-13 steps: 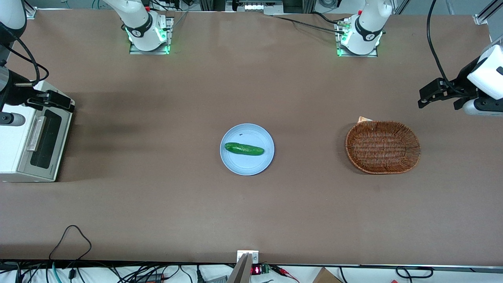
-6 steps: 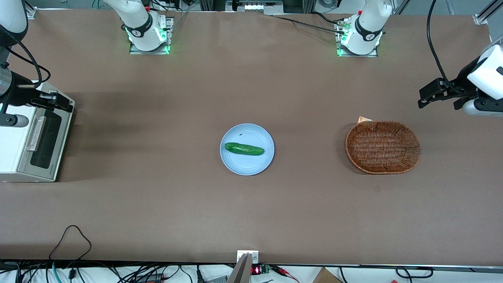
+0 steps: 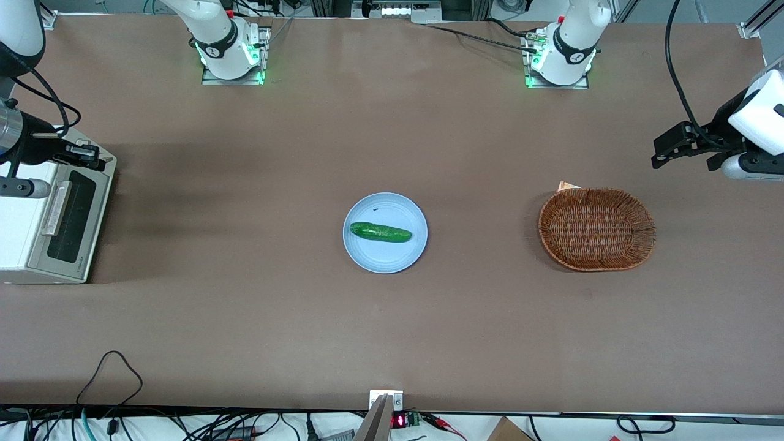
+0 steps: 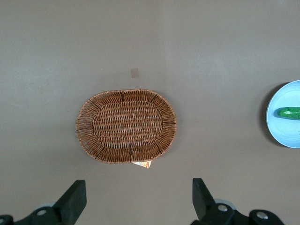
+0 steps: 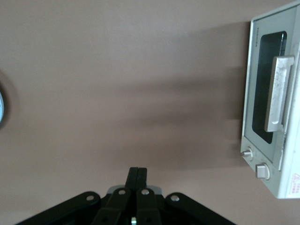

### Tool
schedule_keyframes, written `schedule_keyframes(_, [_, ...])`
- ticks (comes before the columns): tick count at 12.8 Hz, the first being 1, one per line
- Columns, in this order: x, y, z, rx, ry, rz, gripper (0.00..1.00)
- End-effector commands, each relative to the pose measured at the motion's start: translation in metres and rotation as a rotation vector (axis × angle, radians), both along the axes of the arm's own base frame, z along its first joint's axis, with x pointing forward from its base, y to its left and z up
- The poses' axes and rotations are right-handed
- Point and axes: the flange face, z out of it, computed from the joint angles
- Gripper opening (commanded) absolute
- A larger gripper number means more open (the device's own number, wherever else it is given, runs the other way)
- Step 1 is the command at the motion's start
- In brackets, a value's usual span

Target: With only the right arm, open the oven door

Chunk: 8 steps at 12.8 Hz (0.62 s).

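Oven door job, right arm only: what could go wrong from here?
1. The tool is shut, its fingers pressed together. It hangs above the oven's top corner, off the handle. It probably must open first, or it may knock the bar rather than grip it.
2. The oven door is closed. The oven sits loose on the table, so a pull may drag the whole unit.

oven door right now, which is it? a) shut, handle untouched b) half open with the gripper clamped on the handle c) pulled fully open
a: the oven door sits flush on the toaster oven, and the gripper hangs above the oven's corner farther from the front camera, fingers closed together and off the bar handle.
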Motion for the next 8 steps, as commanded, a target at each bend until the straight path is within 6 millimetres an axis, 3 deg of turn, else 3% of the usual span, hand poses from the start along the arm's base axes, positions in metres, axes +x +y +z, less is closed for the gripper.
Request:
schedule_keyframes(1, [-0.006,-0.008,-0.003,-0.114,0.057,0.012,0.02])
schedule_keyframes(5, [-0.001,-0.025,-0.04,-0.394,0.165,0.081,0.02])
schedule_keyframes(7, [0.012,-0.012,-0.066,-0.647,0.192,0.196,0.01])
schedule_keyframes(8, [0.02,-0.016,-0.073,-0.721,0.162,0.175,0.01])
